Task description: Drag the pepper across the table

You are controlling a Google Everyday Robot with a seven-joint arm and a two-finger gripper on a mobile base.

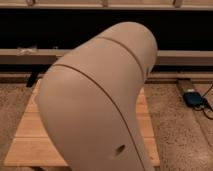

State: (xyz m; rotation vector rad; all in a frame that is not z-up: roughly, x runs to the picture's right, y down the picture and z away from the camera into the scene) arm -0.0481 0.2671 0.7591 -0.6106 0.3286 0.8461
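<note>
The view was largely filled by the arm's broad beige casing [100, 100], by which nearly everything beneath it was covered. The tool was not shown at all; it was presumably carried somewhere beyond that casing, and whether it was released, clenched or grasping anything could not be told.

Only strips of the counter [30, 135] were seen to either side of the casing, its pale planks and seams laid over a speckled floor [185, 140]. A small blue device [192, 98] was seen on that floor, off the counter's right edge. With the tool hidden, nothing could be placed against it.

The pepper was not seen anywhere; it was judged to be lying on the covered part of the counter, though this could not be confirmed.

As a small chili-like thing, the pepper was expected to be very light, with a smooth skin from which pads could slip, and with enough give to be bruised by hard pressure. A hold across its thickest middle, crosswise to its length, was judged safest, since the tapered ends would be squeezed out of a closing grip. For a drag, light downward contact was thought sufficient, with rolling to be guarded against.
</note>
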